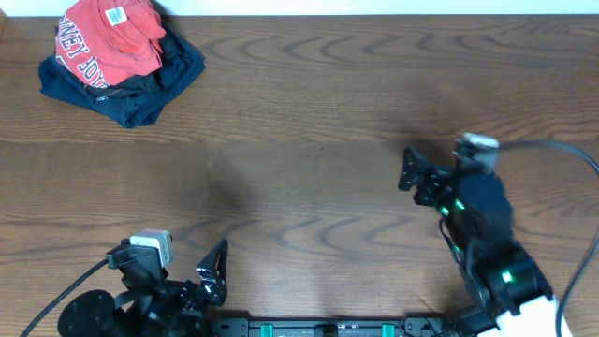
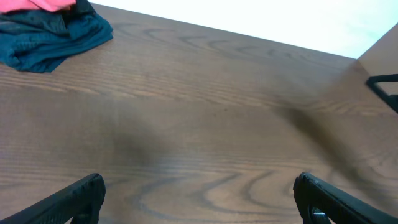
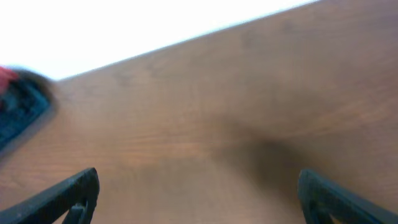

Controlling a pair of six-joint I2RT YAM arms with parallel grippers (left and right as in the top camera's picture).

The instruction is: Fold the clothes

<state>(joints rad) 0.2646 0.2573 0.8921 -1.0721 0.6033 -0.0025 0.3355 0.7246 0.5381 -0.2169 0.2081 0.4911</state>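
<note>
The clothes, a coral-red T-shirt [image 1: 110, 42] with white lettering, lie crumpled at the table's far left corner on top of a dark navy garment [image 1: 140, 94]. In the left wrist view only a strip of the red T-shirt [image 2: 37, 5] shows at the top left, above the navy garment [image 2: 53, 34]. The right wrist view is blurred, with a red speck of the T-shirt [image 3: 5, 76] at its left edge. My left gripper [image 1: 213, 273] [image 2: 199, 199] is open near the front edge, far from the pile. My right gripper [image 1: 408, 170] [image 3: 198, 196] is open over bare wood at the right.
The wooden table [image 1: 309, 140] runs to a white back edge. The tip of the right arm's gripper [image 2: 385, 87] shows at the right edge of the left wrist view. Both arm bases stand along the front edge.
</note>
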